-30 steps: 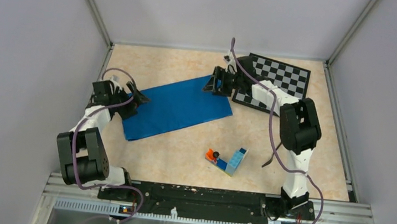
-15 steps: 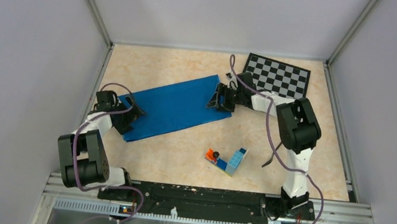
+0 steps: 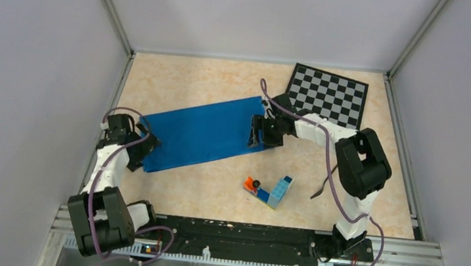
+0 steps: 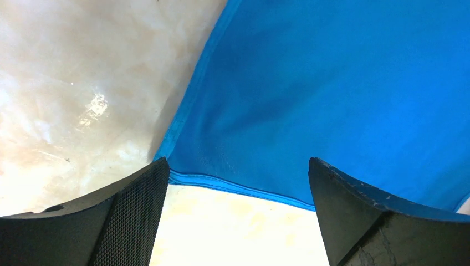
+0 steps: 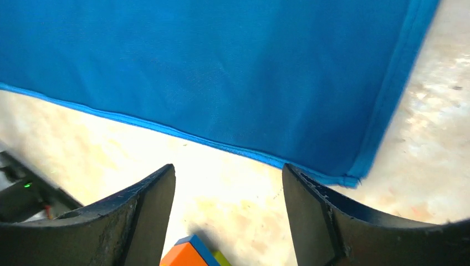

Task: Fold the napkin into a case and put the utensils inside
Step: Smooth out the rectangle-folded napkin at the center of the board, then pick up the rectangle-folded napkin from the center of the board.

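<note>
Napkin [image 3: 200,132] flat, L & R jaws open, empty, at opp. ends.

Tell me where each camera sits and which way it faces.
Top external: above, behind the bases, looking down on the table; left arm and right arm show.
Left wrist: on its arm, looking down at a corner of the napkin; open left tool shows.
Right wrist: likewise, another napkin corner; open right tool shows.
Shared: the napkin.

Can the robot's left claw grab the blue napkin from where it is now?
Probably yes. The left claw is open and sits right at the near edge of the napkin, by its corner. Nothing shows between them to block it.
</note>
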`<state>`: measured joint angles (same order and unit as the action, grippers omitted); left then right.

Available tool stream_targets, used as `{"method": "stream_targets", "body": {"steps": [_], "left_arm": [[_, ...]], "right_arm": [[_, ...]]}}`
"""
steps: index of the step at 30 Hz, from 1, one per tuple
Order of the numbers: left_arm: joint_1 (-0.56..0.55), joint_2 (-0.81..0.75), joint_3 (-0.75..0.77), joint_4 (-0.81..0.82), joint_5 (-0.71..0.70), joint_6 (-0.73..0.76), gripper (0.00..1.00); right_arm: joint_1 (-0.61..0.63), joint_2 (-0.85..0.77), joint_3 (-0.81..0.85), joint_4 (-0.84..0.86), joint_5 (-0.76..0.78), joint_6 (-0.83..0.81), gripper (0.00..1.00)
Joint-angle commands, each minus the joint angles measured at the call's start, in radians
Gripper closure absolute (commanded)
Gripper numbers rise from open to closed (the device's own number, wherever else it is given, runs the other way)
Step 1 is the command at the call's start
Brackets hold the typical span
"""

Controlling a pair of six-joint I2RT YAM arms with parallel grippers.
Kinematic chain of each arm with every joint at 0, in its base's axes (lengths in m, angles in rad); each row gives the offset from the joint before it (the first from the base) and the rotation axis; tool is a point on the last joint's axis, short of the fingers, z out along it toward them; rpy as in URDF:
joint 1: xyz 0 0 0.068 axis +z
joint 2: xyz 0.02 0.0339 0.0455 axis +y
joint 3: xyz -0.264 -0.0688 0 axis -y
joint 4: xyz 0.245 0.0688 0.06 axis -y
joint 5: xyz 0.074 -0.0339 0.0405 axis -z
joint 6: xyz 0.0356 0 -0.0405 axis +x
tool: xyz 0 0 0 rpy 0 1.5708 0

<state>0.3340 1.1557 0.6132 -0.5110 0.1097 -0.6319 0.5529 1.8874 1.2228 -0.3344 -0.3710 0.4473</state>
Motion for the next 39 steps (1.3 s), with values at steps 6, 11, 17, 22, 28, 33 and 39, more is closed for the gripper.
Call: {"method": "stream_targets", "body": {"steps": [6, 11, 17, 22, 28, 33, 39], "left_arm": [[0.005, -0.126, 0.113, 0.051, 0.215, 0.197, 0.01], [-0.002, -0.145, 0.082, 0.160, 0.414, 0.234, 0.01], [-0.028, -0.154, 0.083, 0.169, 0.440, 0.315, 0.01], [-0.044, -0.182, 0.070, 0.184, 0.443, 0.340, 0.01], [-0.051, -0.170, 0.067, 0.196, 0.449, 0.349, 0.01], [-0.054, -0.166, 0.067, 0.199, 0.454, 0.350, 0.01], [-0.059, -0.175, 0.070, 0.191, 0.442, 0.355, 0.01]], "right_arm": [[0.015, 0.087, 0.417, -0.533, 0.420, -0.149, 0.26], [0.010, 0.211, 0.580, -0.577, 0.377, -0.202, 0.27], [0.002, 0.340, 0.757, -0.609, 0.418, -0.220, 0.31], [0.002, 0.387, 0.788, -0.566, 0.417, -0.228, 0.35], [-0.003, 0.411, 0.764, -0.496, 0.428, -0.222, 0.35], [-0.010, 0.425, 0.721, -0.437, 0.427, -0.221, 0.35], [-0.010, 0.429, 0.648, -0.361, 0.421, -0.228, 0.37]]}}
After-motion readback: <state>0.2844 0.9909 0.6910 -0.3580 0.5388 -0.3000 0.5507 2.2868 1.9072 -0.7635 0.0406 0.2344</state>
